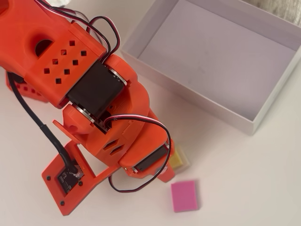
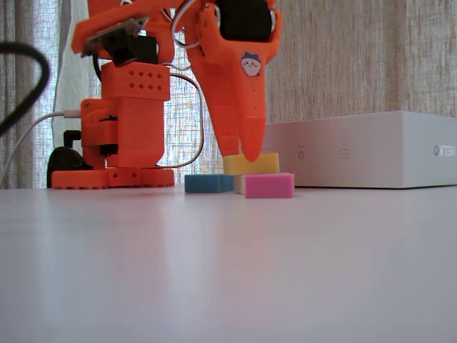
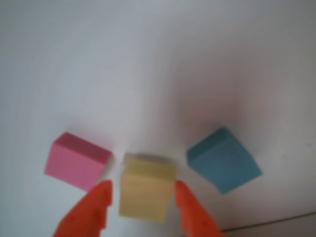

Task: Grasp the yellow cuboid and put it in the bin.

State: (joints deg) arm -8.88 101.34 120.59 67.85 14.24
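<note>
While the orange gripper [image 3: 140,185] was pointed down at the white table [image 3: 148,64], its two fingers were held apart on either side of the yellow cuboid [image 3: 147,190]. In the wrist view a sliver of table was seen between the left finger and the block, while the right finger lay against or just beside the block's edge, so the pincer was parted around the block rather than clamped on it.

From the cuboid in that view, the pink block [image 3: 76,160] was found at 10 o'clock and the blue block [image 3: 224,159] at 2 o'clock, both near but apart from it.

In the fixed view the cuboid [image 2: 260,164] was seen higher than the pink block [image 2: 269,185] and blue block [image 2: 207,183], seemingly resting on a pale block [image 2: 239,184], with one fingertip near its middle.

In the overhead view the cuboid [image 1: 180,159] was half hidden by the arm, the pink block [image 1: 185,196] lay at its 6 o'clock, and the bin [image 1: 197,101] stood at its 1 o'clock, apart from it.
</note>
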